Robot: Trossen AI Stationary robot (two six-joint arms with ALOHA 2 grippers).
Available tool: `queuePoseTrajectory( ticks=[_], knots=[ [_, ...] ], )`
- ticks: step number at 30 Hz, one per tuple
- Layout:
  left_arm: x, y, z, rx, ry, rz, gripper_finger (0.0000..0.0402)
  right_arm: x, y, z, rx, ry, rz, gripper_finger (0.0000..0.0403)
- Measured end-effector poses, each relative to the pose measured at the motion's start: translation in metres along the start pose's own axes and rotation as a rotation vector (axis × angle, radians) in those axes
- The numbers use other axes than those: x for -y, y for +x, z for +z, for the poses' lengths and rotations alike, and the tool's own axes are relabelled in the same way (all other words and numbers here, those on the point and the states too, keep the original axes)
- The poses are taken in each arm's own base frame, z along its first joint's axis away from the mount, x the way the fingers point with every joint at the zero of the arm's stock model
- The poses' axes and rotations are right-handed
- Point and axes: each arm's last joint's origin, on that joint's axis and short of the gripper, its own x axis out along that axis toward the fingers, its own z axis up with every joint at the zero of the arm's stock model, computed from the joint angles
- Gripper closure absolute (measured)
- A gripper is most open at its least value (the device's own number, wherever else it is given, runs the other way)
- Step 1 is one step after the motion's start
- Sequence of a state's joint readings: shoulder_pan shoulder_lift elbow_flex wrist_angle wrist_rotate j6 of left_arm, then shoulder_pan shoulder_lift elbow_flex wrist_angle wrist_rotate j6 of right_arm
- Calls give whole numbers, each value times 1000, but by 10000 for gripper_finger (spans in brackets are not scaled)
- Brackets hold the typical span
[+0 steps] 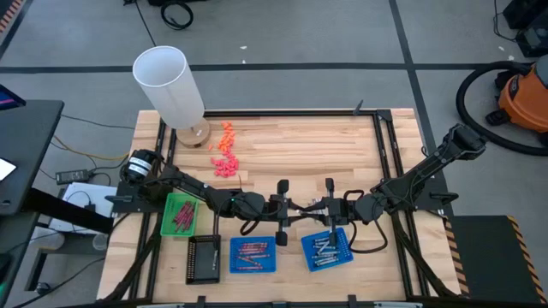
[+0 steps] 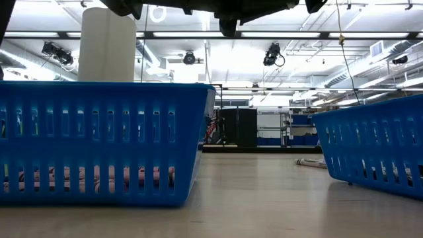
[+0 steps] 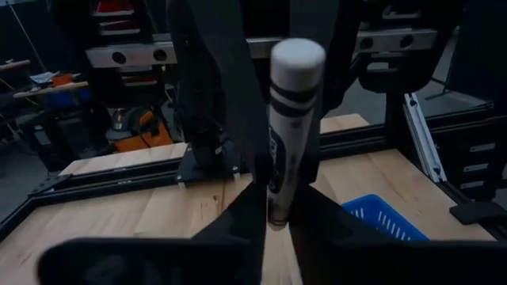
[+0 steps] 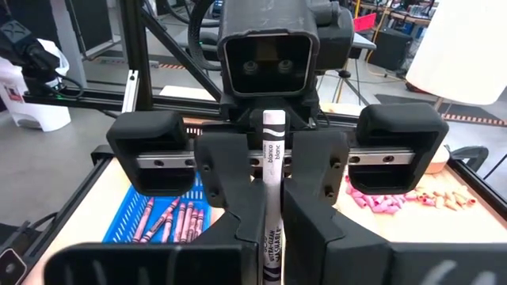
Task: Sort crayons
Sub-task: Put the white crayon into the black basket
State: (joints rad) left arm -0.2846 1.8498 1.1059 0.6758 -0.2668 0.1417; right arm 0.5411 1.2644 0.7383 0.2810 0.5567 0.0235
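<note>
White crayon (image 4: 271,198) between both grippers' jaws.

We see a grey floor (image 1: 342,34) with dark lines, an orange vacuum (image 1: 524,96), and bright ceiling lights (image 2: 277,33).

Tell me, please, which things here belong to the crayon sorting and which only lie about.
Job:
- white crayon, gripped by left gripper and right gripper
- green tray, blue tray of reddish crayons, blue tray of grey crayons, black tray

Lying about:
- white cylinder
- pink and orange bits
- orange vacuum, off the table
</note>
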Motion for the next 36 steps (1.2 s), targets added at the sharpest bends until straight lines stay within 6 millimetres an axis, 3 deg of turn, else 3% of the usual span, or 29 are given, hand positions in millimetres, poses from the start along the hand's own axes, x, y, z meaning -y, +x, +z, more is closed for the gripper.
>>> queuePoseTrajectory(
  ticks=[4, 9, 15, 22, 29, 36],
  knots=[
    [0, 0, 0, -2, -13, 0, 377, 0, 0, -1, -9, 17, 0, 353],
    [-1, 0, 0, -11, -23, 1, 370, 0, 0, -5, -40, 27, -8, 328],
    [0, -14, 4, -164, -16, 2, 355, 2, -2, -8, -68, 2, -90, 300],
    [10, -59, 17, -463, -97, -35, 360, 10, -1, -14, -133, -11, -152, 292],
    [28, -116, 19, -812, -358, -11, 360, 25, 7, -17, -168, -7, -165, 279],
    [69, -164, 12, -1059, -624, 104, 356, 35, 11, -18, -188, -117, -193, 275]
  ],
)
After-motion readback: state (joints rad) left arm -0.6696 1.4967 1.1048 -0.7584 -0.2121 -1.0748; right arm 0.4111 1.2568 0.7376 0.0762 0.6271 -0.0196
